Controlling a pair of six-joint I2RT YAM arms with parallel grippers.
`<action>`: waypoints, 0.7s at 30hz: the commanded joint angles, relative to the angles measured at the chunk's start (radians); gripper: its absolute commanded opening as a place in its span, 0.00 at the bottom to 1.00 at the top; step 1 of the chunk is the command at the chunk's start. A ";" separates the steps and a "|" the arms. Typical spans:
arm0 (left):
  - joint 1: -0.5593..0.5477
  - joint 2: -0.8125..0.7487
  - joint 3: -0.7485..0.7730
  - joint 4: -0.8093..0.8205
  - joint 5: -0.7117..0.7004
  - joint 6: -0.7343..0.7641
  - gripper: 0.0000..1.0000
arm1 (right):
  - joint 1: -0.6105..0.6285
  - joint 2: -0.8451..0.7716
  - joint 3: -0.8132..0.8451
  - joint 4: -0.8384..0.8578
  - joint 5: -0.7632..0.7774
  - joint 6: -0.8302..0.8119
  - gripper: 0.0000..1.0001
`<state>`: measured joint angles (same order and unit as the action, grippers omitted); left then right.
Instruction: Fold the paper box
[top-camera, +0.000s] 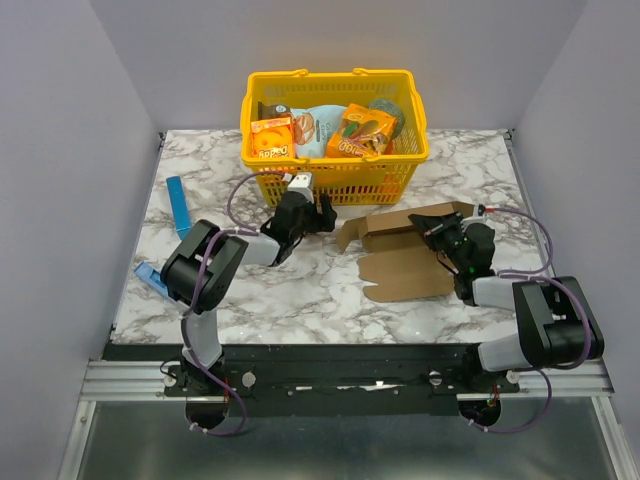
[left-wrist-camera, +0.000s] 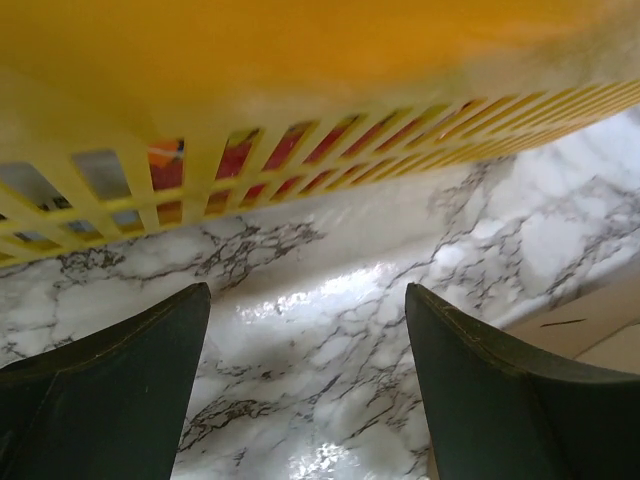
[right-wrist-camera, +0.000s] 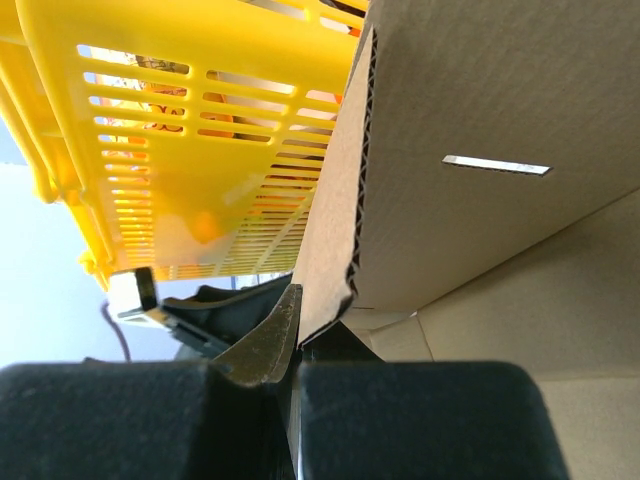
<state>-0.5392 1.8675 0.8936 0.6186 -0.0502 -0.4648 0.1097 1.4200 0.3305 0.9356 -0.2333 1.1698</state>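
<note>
Inside our right gripper (right-wrist-camera: 295, 325): brown cardboard paper box (top-camera: 405, 270) flap, pinched for folding.
Our left gripper (top-camera: 322, 212): wide, empty, beside yellow plastic basket (top-camera: 340, 185).

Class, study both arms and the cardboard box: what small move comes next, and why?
Probably the left gripper should shift toward the box: it hangs open over the table by the basket, while the right gripper pinches one panel.

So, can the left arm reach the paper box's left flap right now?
Probably yes. The left tool is open beside the yellow basket, and only bare marble table lies between it and the left flap of the paper box. The right tool pinches a raised panel farther right.
</note>
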 joint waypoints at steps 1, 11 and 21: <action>-0.022 0.057 0.022 0.004 0.035 0.047 0.87 | -0.005 0.017 -0.016 0.028 -0.018 -0.028 0.07; -0.099 0.130 0.053 0.087 0.147 0.161 0.88 | -0.007 0.028 -0.018 0.028 -0.017 -0.029 0.07; -0.126 0.085 -0.036 0.230 0.239 0.181 0.88 | -0.007 0.027 -0.024 0.020 -0.003 -0.025 0.07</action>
<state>-0.6395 1.9797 0.8684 0.7635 0.0910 -0.3099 0.1055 1.4292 0.3290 0.9501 -0.2379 1.1698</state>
